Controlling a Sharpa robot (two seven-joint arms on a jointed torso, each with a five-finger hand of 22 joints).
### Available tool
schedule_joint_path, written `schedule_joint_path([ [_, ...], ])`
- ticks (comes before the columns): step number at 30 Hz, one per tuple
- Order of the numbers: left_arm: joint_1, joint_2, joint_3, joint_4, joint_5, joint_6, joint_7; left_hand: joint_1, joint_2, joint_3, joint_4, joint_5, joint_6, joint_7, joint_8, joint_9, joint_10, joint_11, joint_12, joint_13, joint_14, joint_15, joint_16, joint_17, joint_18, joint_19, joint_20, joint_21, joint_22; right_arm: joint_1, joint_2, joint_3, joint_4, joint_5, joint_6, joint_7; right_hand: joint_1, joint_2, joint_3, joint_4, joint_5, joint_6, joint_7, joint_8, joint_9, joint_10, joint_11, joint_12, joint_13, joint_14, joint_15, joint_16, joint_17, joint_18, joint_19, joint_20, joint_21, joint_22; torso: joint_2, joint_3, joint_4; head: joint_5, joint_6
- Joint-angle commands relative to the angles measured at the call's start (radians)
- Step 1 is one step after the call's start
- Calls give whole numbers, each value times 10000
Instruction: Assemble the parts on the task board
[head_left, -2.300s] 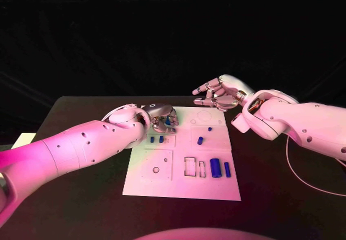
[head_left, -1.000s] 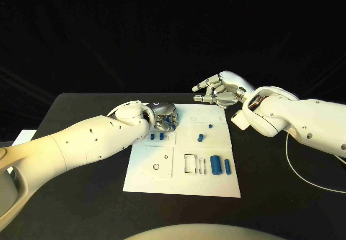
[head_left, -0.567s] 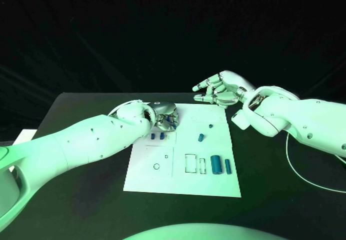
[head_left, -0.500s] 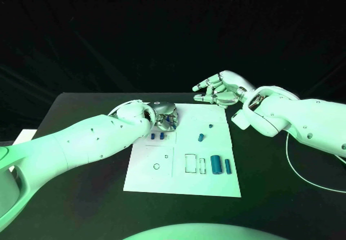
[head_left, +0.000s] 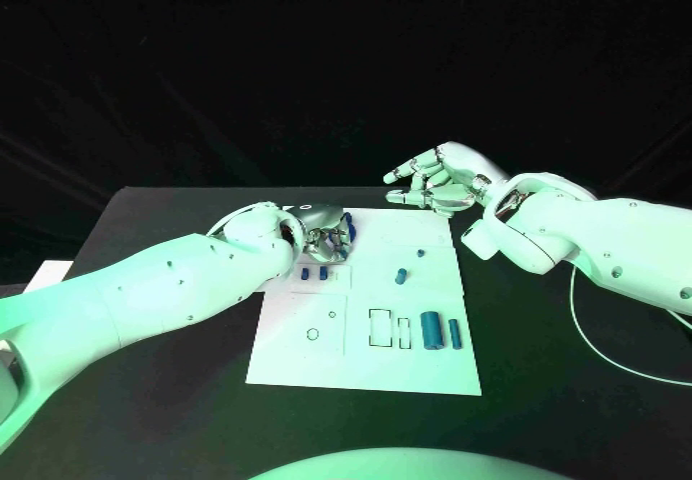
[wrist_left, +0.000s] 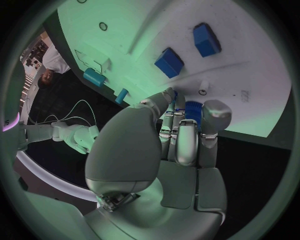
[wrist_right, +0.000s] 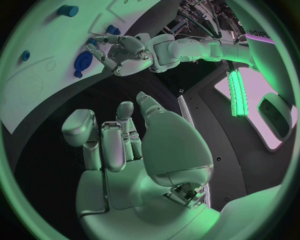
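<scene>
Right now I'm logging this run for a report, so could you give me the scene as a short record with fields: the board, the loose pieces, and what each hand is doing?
board: white task board flat on the black table
left hand: left hand at the board's far left corner, fingers closed round a blue part
right hand: right hand raised beyond the board's far edge, fingers apart, holding nothing
loose pieces: large blue cylinder and slimmer blue bar lying side by side near the board's right edge

The black table (head_left: 159, 330) carries the white task board (head_left: 361, 365) at its middle, with a thin pale cable (head_left: 606, 345) lying beside it.
</scene>
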Motion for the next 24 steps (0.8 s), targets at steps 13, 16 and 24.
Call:
schedule_joint_path([
  [13, 296, -1330, 169, 1077, 1275, -256, -386, -183, -29, 137, -4, 31, 53, 62, -50, -11, 72, 36, -130, 22, 166, -7, 57, -57, -108, 80, -15, 116, 95, -21, -2, 2, -31, 16, 56, 72, 13, 113, 58, -14, 34, 55, 45, 18, -11, -42, -21, -30, -1, 425, -44, -40, 11, 57, -42, -17, -30, 1, -78, -10, 148, -76, -34],
  [16, 298, -1428, 167, 1042, 1338, -137, -410, -219, -42, 148, -2, 27, 49, 64, -59, -15, 70, 40, -148, 25, 160, -4, 48, -77, -108, 74, -12, 117, 102, -23, -3, 2, -35, 17, 55, 69, 13, 113, 58, -14, 34, 55, 45, 18, -11, -42, -21, -30, -1, 425, -44, -40, 11, 57, -42, -17, -30, 1, -81, -12, 144, -59, -46],
  [24, 264, -1411, 147, 883, 1401, 88, -406, -231, -45, 152, -1, 26, 48, 64, -62, -16, 70, 40, -154, 26, 158, -2, 46, -82, -109, 74, -10, 126, 112, -36, 10, 2, -38, 17, 61, 80, 13, 113, 58, -14, 34, 55, 45, 18, -11, -42, -21, -30, -1, 425, -44, -40, 11, 57, -42, -17, -30, 1, -70, -14, 126, -20, -51],
])
